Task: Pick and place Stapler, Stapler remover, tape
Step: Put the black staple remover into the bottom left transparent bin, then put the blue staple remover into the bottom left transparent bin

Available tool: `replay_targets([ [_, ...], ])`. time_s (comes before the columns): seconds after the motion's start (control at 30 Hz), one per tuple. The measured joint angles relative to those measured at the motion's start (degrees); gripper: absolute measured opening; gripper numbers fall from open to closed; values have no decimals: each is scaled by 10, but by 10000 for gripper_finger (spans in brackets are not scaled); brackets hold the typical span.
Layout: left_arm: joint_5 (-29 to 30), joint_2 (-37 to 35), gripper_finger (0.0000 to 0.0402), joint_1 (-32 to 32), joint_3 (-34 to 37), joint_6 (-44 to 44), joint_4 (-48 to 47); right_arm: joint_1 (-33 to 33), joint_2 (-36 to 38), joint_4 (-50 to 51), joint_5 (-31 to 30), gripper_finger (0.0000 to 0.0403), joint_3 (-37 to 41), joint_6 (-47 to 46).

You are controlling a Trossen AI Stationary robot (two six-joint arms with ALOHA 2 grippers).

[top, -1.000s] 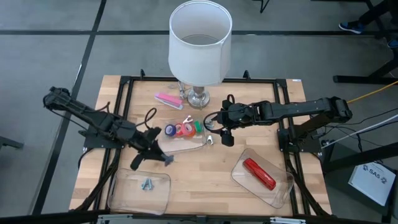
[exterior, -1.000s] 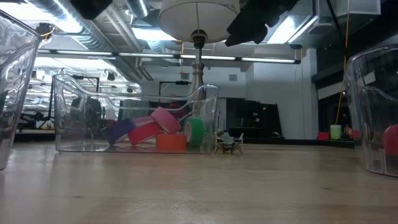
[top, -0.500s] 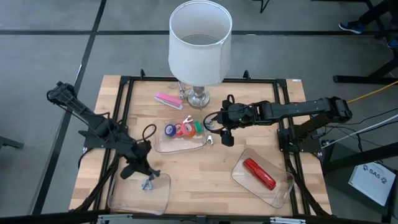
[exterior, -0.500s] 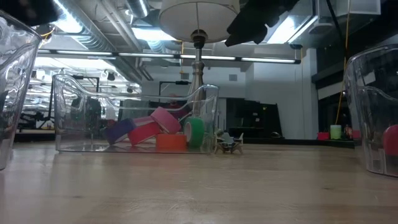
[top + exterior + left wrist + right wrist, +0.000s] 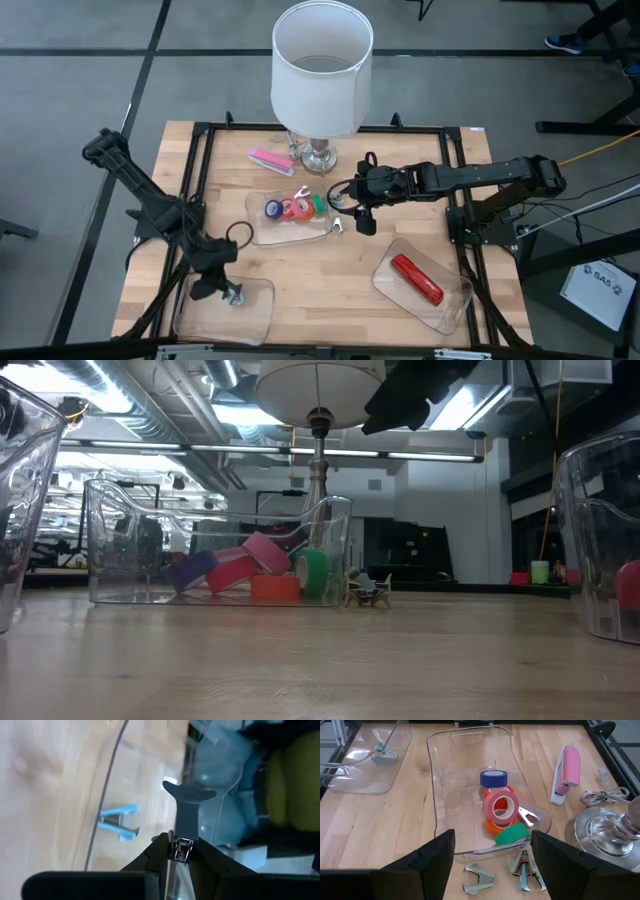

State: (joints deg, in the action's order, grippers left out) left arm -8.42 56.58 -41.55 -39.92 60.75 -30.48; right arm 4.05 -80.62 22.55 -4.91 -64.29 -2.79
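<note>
Stapler remover, the dark grey one, is pinched by its metal end between the fingers of the left claw, which is clenched on it. Over the last second that claw has swung from beside the middle tray to above the near-left clear tray. The remover now hangs over that tray's edge, with a blue remover already lying inside just beyond it. I judge the carry done, with only lowering and letting go remaining. The right claw has not moved: spread wide, it hovers with the tape rolls in the middle tray ahead and two more removers directly beneath, likely next
</note>
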Motion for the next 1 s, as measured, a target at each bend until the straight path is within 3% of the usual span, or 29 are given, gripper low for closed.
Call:
replay_targets([
  [0.53,-102,159,65,-11,0,26,3,0,0,-6,0,264,0,0],
  [1.0,-118,175,99,-11,0,20,3,0,0,-6,0,264,0,0],
])
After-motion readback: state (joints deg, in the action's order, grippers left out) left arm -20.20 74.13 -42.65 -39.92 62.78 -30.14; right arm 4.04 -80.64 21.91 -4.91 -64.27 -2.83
